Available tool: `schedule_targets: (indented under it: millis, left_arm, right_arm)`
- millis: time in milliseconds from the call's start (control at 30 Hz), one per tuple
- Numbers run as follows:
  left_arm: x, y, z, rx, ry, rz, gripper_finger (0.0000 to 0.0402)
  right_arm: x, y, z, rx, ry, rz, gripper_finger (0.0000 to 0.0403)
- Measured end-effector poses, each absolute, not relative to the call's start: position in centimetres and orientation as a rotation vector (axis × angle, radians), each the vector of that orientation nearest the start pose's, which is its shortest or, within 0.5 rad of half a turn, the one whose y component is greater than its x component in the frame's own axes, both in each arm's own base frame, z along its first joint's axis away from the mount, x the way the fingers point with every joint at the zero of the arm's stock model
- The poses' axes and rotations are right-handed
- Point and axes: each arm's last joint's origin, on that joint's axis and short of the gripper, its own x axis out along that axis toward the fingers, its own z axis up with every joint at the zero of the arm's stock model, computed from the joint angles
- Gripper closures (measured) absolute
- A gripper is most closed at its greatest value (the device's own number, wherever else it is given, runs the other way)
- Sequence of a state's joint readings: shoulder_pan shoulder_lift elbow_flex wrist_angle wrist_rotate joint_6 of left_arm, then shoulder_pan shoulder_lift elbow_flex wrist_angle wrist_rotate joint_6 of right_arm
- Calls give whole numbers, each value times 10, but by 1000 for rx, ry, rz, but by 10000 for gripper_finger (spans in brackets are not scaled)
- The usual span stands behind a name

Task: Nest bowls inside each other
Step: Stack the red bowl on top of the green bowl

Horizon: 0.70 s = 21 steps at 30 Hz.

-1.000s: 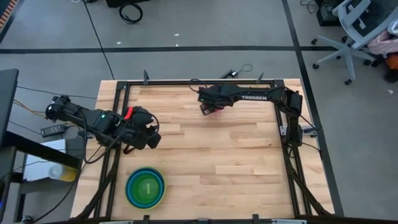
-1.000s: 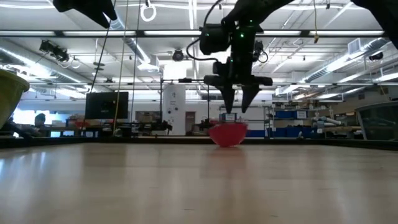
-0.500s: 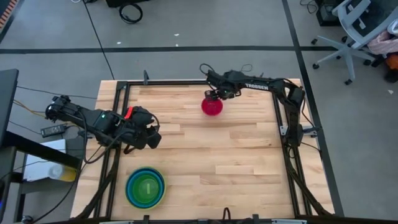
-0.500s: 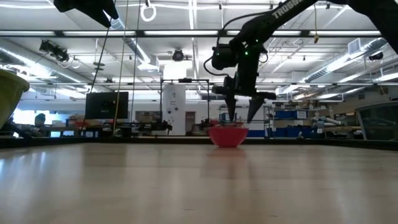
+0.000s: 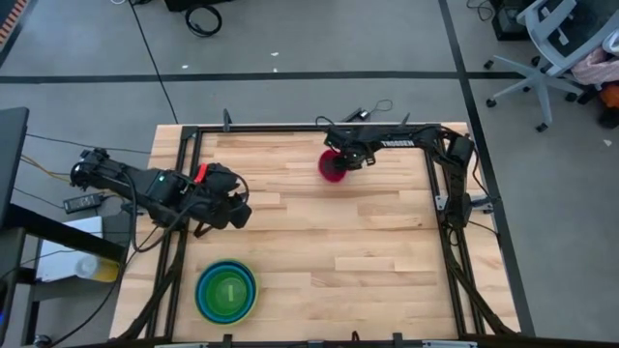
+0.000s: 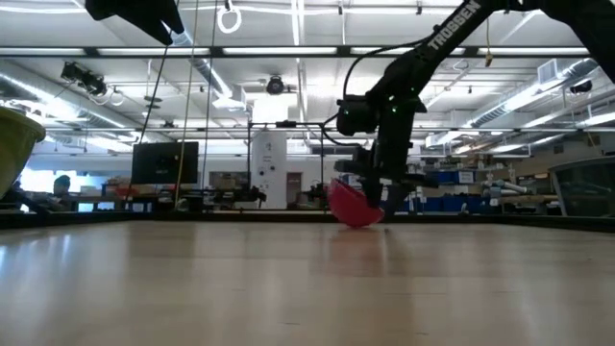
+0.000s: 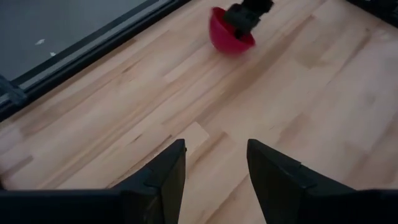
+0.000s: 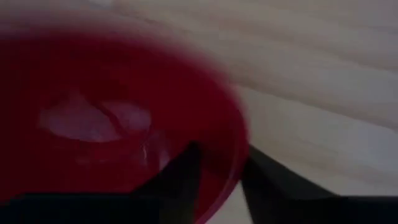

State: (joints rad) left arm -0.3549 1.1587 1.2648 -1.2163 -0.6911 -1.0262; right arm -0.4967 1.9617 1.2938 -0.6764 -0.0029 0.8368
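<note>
The small magenta-pink bowl (image 5: 330, 167) sits at the table's far middle and is tilted in the low view (image 6: 351, 204). My right gripper (image 5: 347, 159) reaches down onto its right rim and is closing on it. A nested stack (image 5: 226, 292), blue outside and green inside, rests on its base near the table's front left. A yellow-green bowl's side (image 6: 12, 144) shows at the low view's left edge. My left gripper (image 7: 214, 167) hovers open over the table's left side (image 5: 235, 209), holding nothing. My right gripper is closing on the magenta-pink bowl's rim (image 8: 238, 163) at the table's far middle, one finger (image 8: 185, 177) inside the bowl and one (image 8: 268, 182) outside. The fingers come steeply from above. The bowl is tipped, its lower side on the table (image 6: 357, 221).
A black metal frame (image 5: 290, 129) borders the wooden tabletop. Bare wood lies between the pink bowl and the stack. Beyond the table are a grey floor, cables and an office chair (image 5: 551, 48).
My right gripper has come down at the table's far middle onto the pink bowl's rim, and its fingers have narrowed from wide apart. The bowl, upright before, now stands tipped.
</note>
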Motion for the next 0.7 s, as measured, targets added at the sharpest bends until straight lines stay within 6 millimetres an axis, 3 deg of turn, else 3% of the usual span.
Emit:
schedule_targets:
  millis: [167,233,367,500,700]
  left_arm:
    - [187,-38,349,-388,699,794,230]
    - [187,-33,349,-394,698,819,230]
    - [189,-24,349,-347,720,834,230]
    - [192,-15,350,-332,712,852,230]
    - [207,-7,360,-264,621,780,230]
  right_arm:
    - [341,-165,162,1000,991,-872,380]
    - [349,-153,167,943,957,-891,380]
    - [368,-124,202,816,815,-894,368]
    - [381,-88,229,695,702,-880,382]
    - [396,-47,260,601,513,-855,382]
